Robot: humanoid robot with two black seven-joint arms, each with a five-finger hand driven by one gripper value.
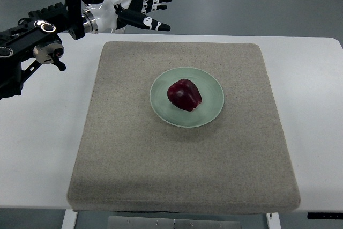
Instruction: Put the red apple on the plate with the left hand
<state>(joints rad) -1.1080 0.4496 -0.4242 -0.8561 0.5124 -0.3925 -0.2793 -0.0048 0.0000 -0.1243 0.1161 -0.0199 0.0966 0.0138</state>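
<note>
Already the dark red apple (184,94) sits on the pale green round plate (211,112); the black-and-white left hand (146,7) hovers well apart, fingers spread, empty, beyond the grey-brown fabric mat (182,170) covering the white surface (48,154).

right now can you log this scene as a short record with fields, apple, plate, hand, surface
apple: red apple lying on the plate, near its middle
plate: pale green plate on the grey mat
left hand: left hand open, holding nothing, beyond the mat's far left corner, apart from the apple
right hand: not in view
surface: mat on a white table
task state: apple already on plate
</note>
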